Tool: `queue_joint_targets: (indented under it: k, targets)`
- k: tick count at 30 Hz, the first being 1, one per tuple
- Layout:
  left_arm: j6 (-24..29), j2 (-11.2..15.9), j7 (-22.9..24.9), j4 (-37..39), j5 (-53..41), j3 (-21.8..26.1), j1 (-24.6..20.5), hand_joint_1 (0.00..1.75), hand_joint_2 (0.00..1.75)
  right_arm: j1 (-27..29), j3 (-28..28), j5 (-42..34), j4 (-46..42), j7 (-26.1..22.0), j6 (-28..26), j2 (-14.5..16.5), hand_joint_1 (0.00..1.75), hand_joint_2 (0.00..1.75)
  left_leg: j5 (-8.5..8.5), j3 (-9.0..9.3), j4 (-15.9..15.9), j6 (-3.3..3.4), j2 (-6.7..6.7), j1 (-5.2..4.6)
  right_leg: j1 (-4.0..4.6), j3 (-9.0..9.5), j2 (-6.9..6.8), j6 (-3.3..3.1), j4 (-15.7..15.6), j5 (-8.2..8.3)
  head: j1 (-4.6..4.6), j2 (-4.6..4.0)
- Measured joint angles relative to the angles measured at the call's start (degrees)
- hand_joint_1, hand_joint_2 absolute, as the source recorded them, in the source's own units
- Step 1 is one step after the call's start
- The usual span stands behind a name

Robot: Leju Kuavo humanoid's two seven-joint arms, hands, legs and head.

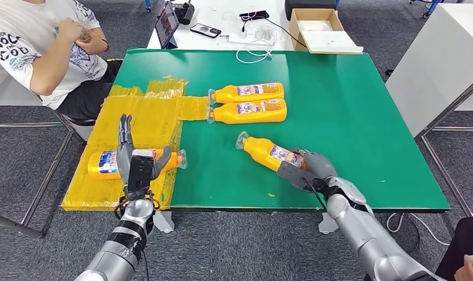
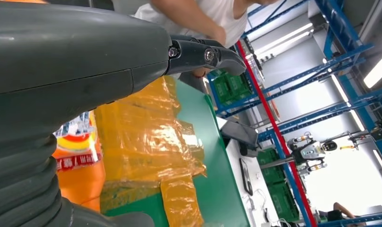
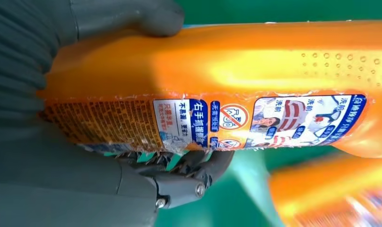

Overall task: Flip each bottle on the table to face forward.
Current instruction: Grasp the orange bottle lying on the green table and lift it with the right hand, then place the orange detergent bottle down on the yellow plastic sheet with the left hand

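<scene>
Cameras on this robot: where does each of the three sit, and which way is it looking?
Head view: high on the body, looking down at the green table; both silver arms show.
Left wrist view: behind the left hand, looking across the yellow sheet toward a seated person.
Right wrist view: behind the right hand, close on the orange bottle it grips.
Shared: head and right wrist views both show that gripped bottle.

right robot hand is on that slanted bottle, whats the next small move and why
Probably lift it slightly and roll the wrist to turn it over. The right robot hand already grips the base end of the slanted orange bottle, thumb on one side and fingers on the other, and the bottle is held at an angle just above the green table.
</scene>
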Motion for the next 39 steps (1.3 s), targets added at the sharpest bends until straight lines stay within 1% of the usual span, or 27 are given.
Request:
queue_joint_targets:
  k: [2, 4, 7, 9, 12, 14, 16, 18, 21, 22, 24, 28, 30, 36, 39]
  targets:
    - [-1.67, -0.31, 0.00, 0.00, 1.66, -0.11, 0.02, 0.00, 1.75, 3.78, -1.80, -0.71, -4.31, -3.66, -7.99, 2.73, 1.75, 1.75, 0.00, -0.10, 0.00, -0.02, 0.03, 0.01, 0.03, -0.15, 0.02, 0.00, 0.02, 0.01, -0.04, 0.00]
    - [-3.16, -0.81, -0.01, 0.00, 2.77, -0.13, 0.01, 0.00, 1.75, 6.76, -3.62, -0.70, -9.20, -5.48, -12.93, 5.61, 1.75, 1.75, 0.01, -0.20, -0.01, -0.04, 0.03, 0.05, 0.06, -0.30, 0.02, -0.01, 0.04, 0.00, -0.07, 0.00]
    - [-4.28, -1.43, -0.03, 0.00, 3.46, -0.11, 0.01, 0.00, 1.75, 8.99, -5.85, -0.60, -14.83, -5.89, -14.97, 8.18, 1.75, 1.75, 0.03, -0.28, -0.02, -0.05, -0.01, 0.08, 0.07, -0.36, 0.00, -0.03, 0.05, -0.03, -0.03, 0.00]
    - [-6.55, -1.73, -0.03, 0.00, 4.75, -0.08, 0.00, 0.00, 1.75, 10.27, -7.66, -1.14, -17.61, -8.33, -17.85, 9.38, 1.75, 1.75, 0.03, -0.40, -0.02, -0.05, -0.01, 0.07, 0.05, -0.43, 0.00, -0.03, 0.05, -0.03, -0.01, 0.00]
    - [-12.66, -2.70, 0.69, -0.10, 7.21, -0.11, -0.03, 0.00, 1.75, 12.27, -10.96, -2.24, -22.52, -13.96, -25.19, 11.91, 1.75, 1.75, 0.03, -0.53, -0.02, -0.03, -0.01, 0.03, -0.05, -0.55, 0.00, -0.01, 0.04, -0.02, -0.02, 0.00]
    - [-16.90, -3.60, 2.13, -0.64, 8.98, -0.53, -0.02, 0.00, 1.75, 13.35, -12.81, -2.32, -26.10, -16.62, -29.17, 13.53, 1.75, 1.75, 0.03, -0.56, -0.02, -0.03, -0.02, 0.00, -0.09, -0.58, 0.00, -0.01, 0.04, -0.02, -0.02, 0.00]
    - [-20.92, -4.31, 3.76, -1.77, 10.94, -1.42, 0.02, 0.00, 1.75, 14.41, -14.21, -2.12, -29.21, -18.88, -32.32, 14.80, 1.75, 1.75, 0.02, -0.58, -0.02, -0.02, -0.01, -0.04, -0.10, -0.59, 0.00, -0.01, 0.04, -0.02, -0.02, 0.00]
    - [-25.37, -4.61, 5.29, -3.40, 12.91, -2.67, 0.11, 0.00, 1.75, 15.23, -15.15, -2.02, -31.51, -20.72, -34.29, 15.67, 1.75, 1.75, 0.01, -0.59, -0.02, -0.02, -0.01, -0.06, -0.09, -0.61, 0.00, -0.01, 0.04, -0.02, -0.03, 0.00]
    - [-33.66, -4.56, 7.70, -5.95, 16.28, -4.80, 0.19, 0.00, 1.75, 15.82, -15.91, -2.04, -32.88, -22.37, -34.72, 16.24, 1.75, 1.75, 0.01, -0.59, -0.02, -0.02, -0.01, -0.05, -0.08, -0.62, 0.01, -0.01, 0.04, -0.02, -0.03, 0.00]
    - [-35.64, -4.52, 8.25, -6.60, 17.13, -5.34, 0.19, 0.00, 1.75, 15.93, -16.04, -2.06, -32.96, -22.70, -34.66, 16.30, 1.75, 1.75, 0.01, -0.59, -0.02, -0.02, -0.01, -0.05, -0.07, -0.62, 0.01, -0.01, 0.04, -0.02, -0.03, 0.00]
    - [-37.47, -4.47, 8.80, -7.60, 17.91, -6.13, 0.20, 0.00, 1.75, 16.13, -16.20, -2.14, -33.08, -23.12, -34.57, 16.36, 1.75, 1.75, 0.02, -0.58, -0.02, -0.02, 0.00, -0.04, -0.07, -0.62, 0.01, -0.01, 0.04, -0.01, -0.03, 0.00]
    - [-38.04, -4.25, 9.04, -8.74, 18.38, -6.82, 0.26, 0.00, 1.75, 16.33, -16.48, -2.41, -33.15, -23.49, -34.51, 16.47, 1.75, 1.75, 0.02, -0.58, -0.02, -0.03, 0.01, -0.03, -0.07, -0.62, 0.01, -0.01, 0.04, -0.01, -0.03, 0.00]
    - [-39.42, -4.11, 9.09, -9.03, 19.06, -7.08, 0.28, 0.00, 1.75, 16.41, -16.50, -2.44, -33.15, -23.82, -34.24, 16.53, 1.75, 1.75, 0.02, -0.59, -0.02, -0.03, 0.01, -0.03, -0.07, -0.62, 0.01, -0.01, 0.04, -0.02, -0.03, 0.00]
    - [-49.76, -3.56, 10.32, -9.41, 24.31, -8.17, 0.31, 0.00, 1.75, 16.53, -16.07, -2.61, -32.56, -25.01, -30.59, 16.96, 1.75, 1.75, 0.02, -0.63, -0.02, -0.02, 0.01, -0.04, -0.07, -0.63, 0.01, -0.01, 0.04, -0.02, -0.02, 0.00]
    - [-53.00, -3.53, 10.73, -9.42, 26.59, -8.35, 0.34, 0.00, 1.75, 16.53, -14.76, -3.04, -31.30, -25.05, -29.66, 17.40, 1.75, 1.75, 0.02, -0.63, -0.02, -0.03, 0.01, -0.03, -0.06, -0.63, 0.01, -0.01, 0.04, -0.02, -0.03, 0.00]
